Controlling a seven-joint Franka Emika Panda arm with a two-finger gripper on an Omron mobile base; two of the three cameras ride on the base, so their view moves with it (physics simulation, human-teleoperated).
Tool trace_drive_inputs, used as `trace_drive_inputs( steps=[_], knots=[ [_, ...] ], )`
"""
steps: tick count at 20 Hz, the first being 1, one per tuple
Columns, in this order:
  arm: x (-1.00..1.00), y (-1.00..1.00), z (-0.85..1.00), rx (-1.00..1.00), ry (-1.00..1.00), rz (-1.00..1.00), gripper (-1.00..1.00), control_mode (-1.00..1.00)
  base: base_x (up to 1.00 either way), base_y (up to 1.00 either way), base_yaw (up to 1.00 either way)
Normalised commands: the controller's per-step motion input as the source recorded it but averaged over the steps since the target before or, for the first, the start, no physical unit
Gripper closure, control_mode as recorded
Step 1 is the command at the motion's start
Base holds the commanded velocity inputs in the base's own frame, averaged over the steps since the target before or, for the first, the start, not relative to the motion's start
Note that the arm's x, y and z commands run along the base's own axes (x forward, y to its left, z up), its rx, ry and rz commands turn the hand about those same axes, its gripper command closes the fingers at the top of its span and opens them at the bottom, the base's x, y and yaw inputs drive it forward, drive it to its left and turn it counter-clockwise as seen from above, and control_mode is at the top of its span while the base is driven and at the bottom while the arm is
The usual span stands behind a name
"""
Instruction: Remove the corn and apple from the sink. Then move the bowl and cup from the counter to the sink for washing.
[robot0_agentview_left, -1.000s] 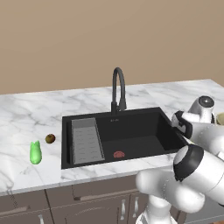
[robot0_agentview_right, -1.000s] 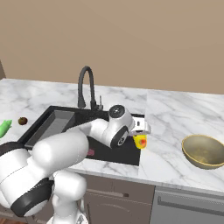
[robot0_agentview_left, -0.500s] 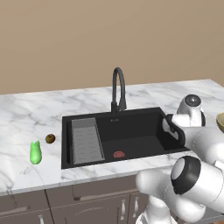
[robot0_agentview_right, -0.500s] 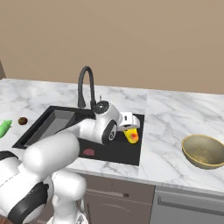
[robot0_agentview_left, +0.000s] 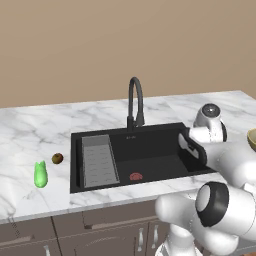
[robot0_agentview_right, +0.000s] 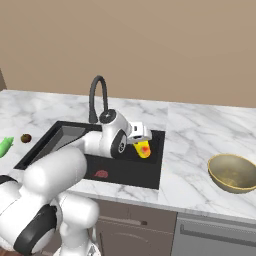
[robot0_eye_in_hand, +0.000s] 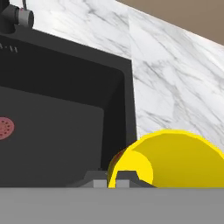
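Gripper (robot0_agentview_right: 140, 143) clamping yellow cup (robot0_agentview_right: 143, 148), red mark on side, no readable writing. Sink (robot0_agentview_right: 152, 175) lying beneath hand; bowl (robot0_agentview_right: 233, 172) sitting well off on counter (robot0_agentview_right: 195, 140).

In your hand view the cup (robot0_eye_in_hand: 175, 157) is hidden at the bottom by the gripper and cut off at the right by the frame, so you see just its upper rim and part of its wall, and the red mark shows as a mere sliver at its left. The finger tips (robot0_eye_in_hand: 124, 177) barely rise into the picture, too little to read the grip there. In your left base view the bowl (robot0_agentview_left: 251, 140) is clipped by the right edge to a thin tan slice, and the arm hides the sink's (robot0_agentview_left: 150, 150) right wall. In your right base view the corn (robot0_agentview_right: 5, 146) is cut by the left edge, and the arm covers the sink's middle.
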Motion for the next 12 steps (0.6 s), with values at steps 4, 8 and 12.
trace_drive_inputs(
  steps=[4, 8, 12],
  knots=[
    [0.18, 0.15, 0.0, 0.01, 0.05, 0.07, 1.0, -1.0, 0.0, 0.0, 0.0],
    [0.17, 0.12, -0.04, 0.03, 0.0, 0.09, 1.0, -1.0, 0.0, 0.0, 0.0],
    [0.19, 0.13, -0.08, 0.06, 0.01, 0.09, 1.0, -1.0, 0.0, 0.0, 0.0]
  ],
)
